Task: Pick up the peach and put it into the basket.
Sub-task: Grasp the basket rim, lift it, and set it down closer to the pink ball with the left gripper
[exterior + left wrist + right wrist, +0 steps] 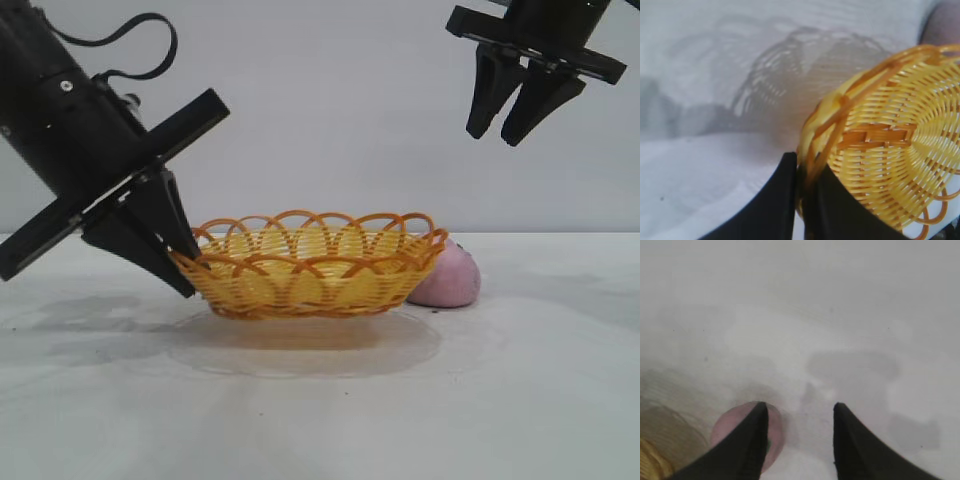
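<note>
Left hand (178, 262) tilted, pinching basket (310, 265) rim

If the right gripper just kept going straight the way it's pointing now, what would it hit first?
Probably the bare table. The open right gripper hangs high, angled down; the peach sits behind one finger, off that line, though depth is hard to judge.

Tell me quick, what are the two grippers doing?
Left gripper: shut on the basket rim.
Right gripper: open, empty, raised above the peach.

Left hand (180, 262) low, tilted, fingers pinched together; right hand (512, 120) high, fingers apart, empty.
</note>
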Robot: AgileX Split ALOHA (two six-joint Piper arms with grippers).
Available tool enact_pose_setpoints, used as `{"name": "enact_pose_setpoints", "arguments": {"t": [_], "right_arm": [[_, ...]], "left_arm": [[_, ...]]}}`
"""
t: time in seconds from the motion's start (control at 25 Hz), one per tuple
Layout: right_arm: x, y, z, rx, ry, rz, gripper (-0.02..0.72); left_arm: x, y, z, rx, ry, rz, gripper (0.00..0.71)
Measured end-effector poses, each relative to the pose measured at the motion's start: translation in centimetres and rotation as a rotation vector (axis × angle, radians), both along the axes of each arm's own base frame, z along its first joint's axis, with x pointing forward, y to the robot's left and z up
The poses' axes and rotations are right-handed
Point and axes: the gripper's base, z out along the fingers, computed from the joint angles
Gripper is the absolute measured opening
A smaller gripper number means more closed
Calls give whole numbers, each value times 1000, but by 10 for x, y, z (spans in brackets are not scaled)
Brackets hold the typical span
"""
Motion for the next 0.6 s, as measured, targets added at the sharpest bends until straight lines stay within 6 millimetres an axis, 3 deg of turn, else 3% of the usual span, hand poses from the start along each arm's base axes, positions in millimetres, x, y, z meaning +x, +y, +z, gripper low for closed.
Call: {"name": "enact_pose_setpoints", "arguments": {"t": [0.44, 0.48, 0.56, 0.6], "right_arm": [[0, 0, 0, 1, 0, 0, 281], [0, 0, 0, 3, 1, -1, 281], [0, 0, 0, 3, -1, -2, 281], [0, 0, 0, 3, -1, -2, 281]], "left_arm": [[-6, 4, -13, 36, 59, 32, 0], [-6, 4, -13, 36, 60, 33, 62], [-6, 4, -14, 37, 63, 30, 62], [-7, 4, -14, 40, 65, 24, 130]]}}
